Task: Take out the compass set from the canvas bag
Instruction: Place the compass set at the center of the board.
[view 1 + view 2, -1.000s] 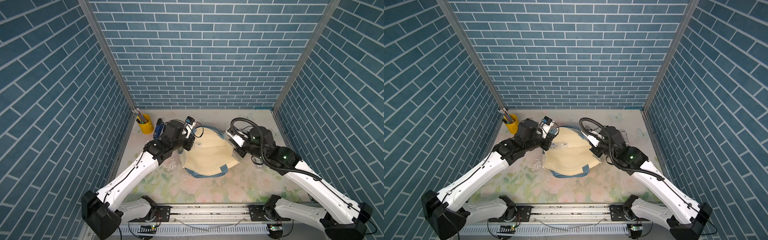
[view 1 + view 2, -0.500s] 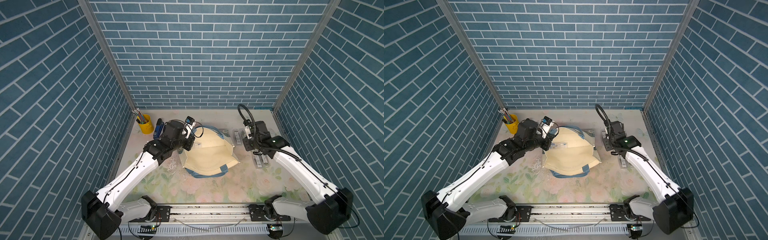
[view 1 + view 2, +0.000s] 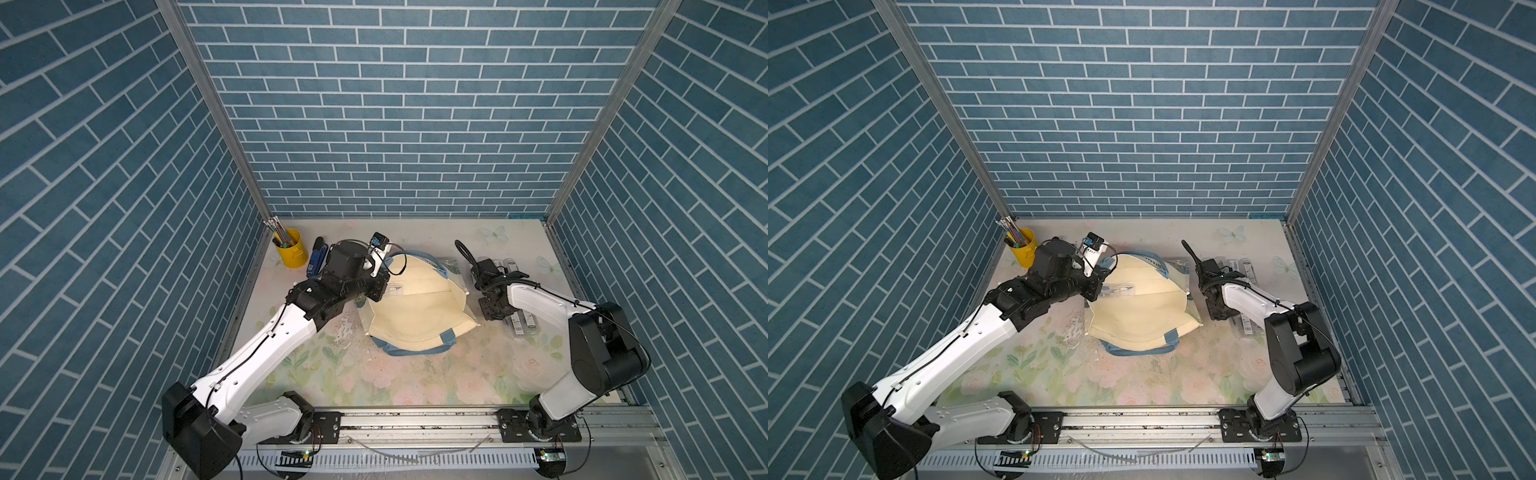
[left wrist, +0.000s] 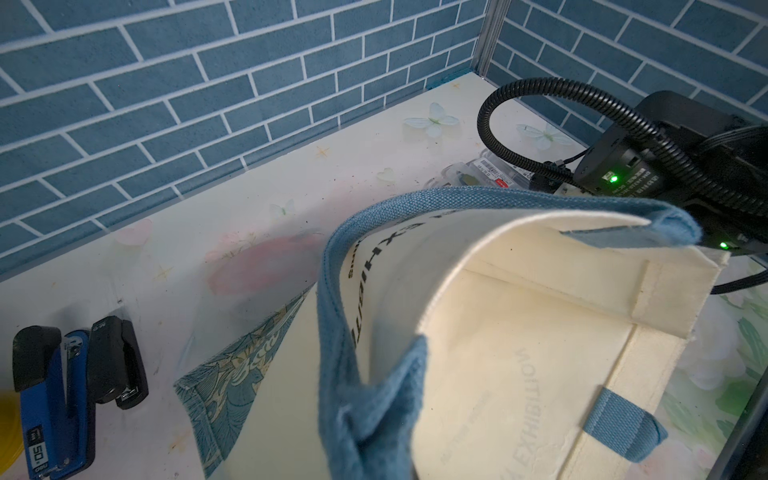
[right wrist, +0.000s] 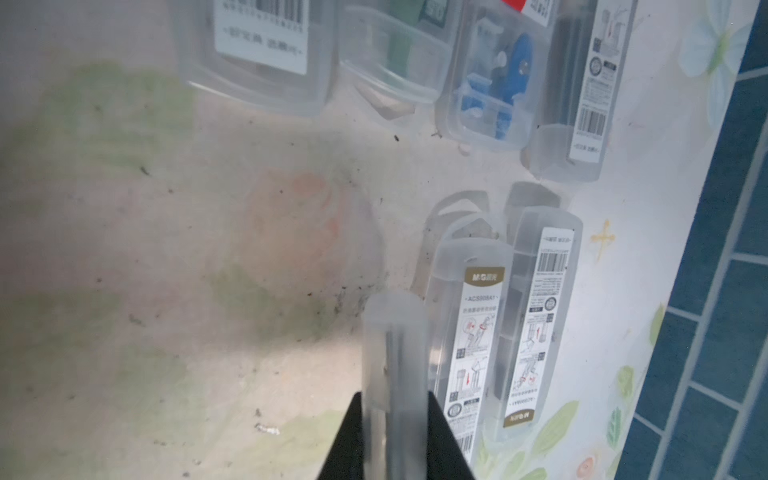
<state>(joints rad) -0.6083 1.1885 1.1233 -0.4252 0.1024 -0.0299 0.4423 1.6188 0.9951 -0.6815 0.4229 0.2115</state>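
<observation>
The compass set (image 5: 395, 353) (clear case, probably light, stiff, slippery) is clamped endwise in the right gripper's (image 5: 394, 415) jaws near the tabletop's (image 3: 415, 374) right edge; the left gripper's (image 3: 383, 286) jaws pinch the limp canvas bag (image 3: 415, 320).

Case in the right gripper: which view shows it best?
Right wrist view: the clear case sits close up, pinched between the right gripper's black fingers. In both top views the gripper hides it. The left wrist view shows the bag, not the case.
</observation>
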